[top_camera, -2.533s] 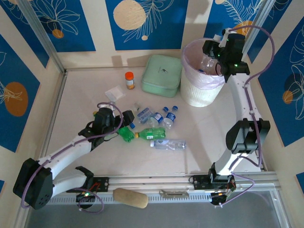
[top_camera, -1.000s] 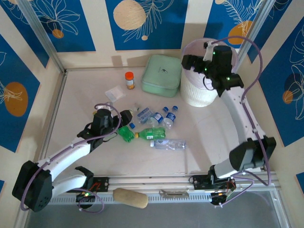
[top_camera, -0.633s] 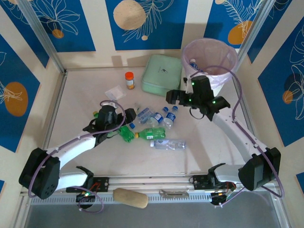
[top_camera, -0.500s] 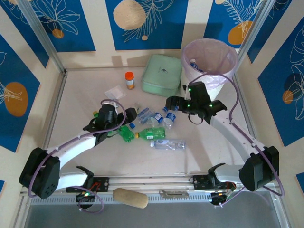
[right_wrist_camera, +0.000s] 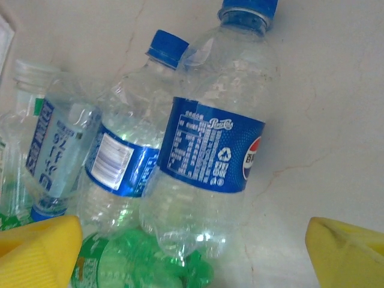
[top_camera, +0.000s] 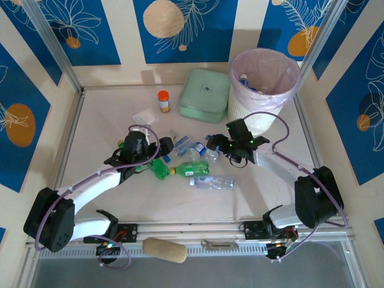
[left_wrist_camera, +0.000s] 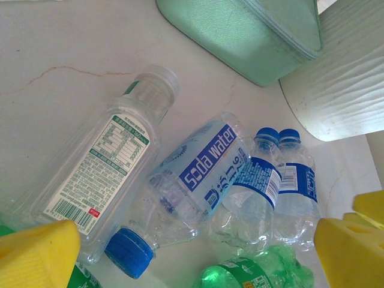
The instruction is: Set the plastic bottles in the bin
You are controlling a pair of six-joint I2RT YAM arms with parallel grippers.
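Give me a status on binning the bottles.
Done: some bottles lie inside the bin. In hand: nothing; the right gripper hangs open over the Pepsi-labelled bottle, the left gripper open over the soda water bottle. Left: the whole cluster on the table.

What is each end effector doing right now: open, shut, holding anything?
Left end effector: open, empty, facing the soda water bottle.
Right end effector: open, empty, facing the Pepsi bottle.
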